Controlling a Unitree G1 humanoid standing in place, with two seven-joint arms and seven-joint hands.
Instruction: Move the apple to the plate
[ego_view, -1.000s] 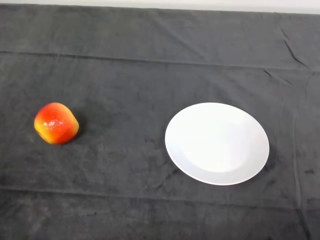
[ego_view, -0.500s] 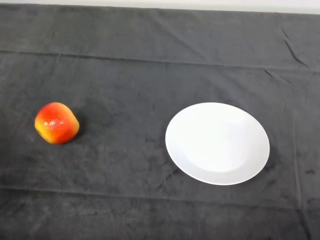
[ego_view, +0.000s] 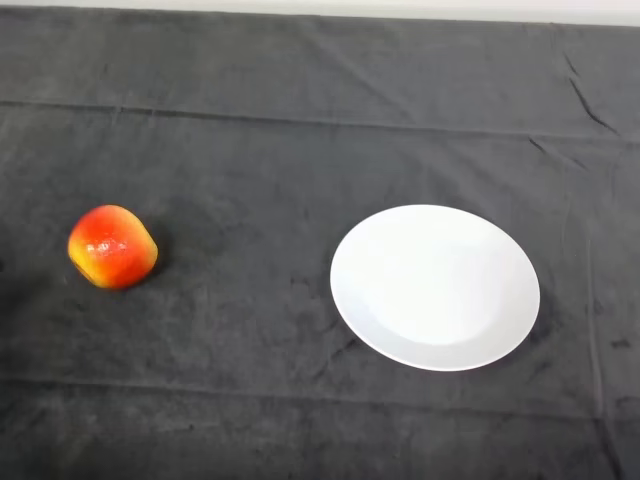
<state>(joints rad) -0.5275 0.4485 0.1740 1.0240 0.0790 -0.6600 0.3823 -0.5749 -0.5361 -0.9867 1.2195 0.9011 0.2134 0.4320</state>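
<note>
Apple to plate is the whole job, and neither has been touched by anything that shows here. Going from the biggest thing down: the table (ego_view: 300, 80) is covered edge to edge by a dark cloth (ego_view: 250, 350), creased in long faint lines and a few short wrinkles at the far right. On it, right of centre, lies the plate (ego_view: 435, 287), white, round, shallow and bare. Well apart from it, out at the robot's left, sits the apple (ego_view: 112, 246), red shading to yellow-orange low on its near side, with a small bright glint on top. It rests on the cloth alone, nothing touching it.

No part of the robot shows, so nothing can be said of how its working limb is set.

As to handling, I judge the apple firm and fairly light, with a smooth, glossy skin that could slide under a pinch placed too high or too low. Its outline looks slightly lopsided rather than truly round (whether a stem or dimple faces up I cannot make out from here), so it may rock or roll a little on the soft cloth if nudged from one side. The surest hold is probably across its widest part, thumb on one flank and fingers on the opposite one, coming from above. The plate looks hard and breakable, so the fruit wants setting down near its middle rather than dropping.
</note>
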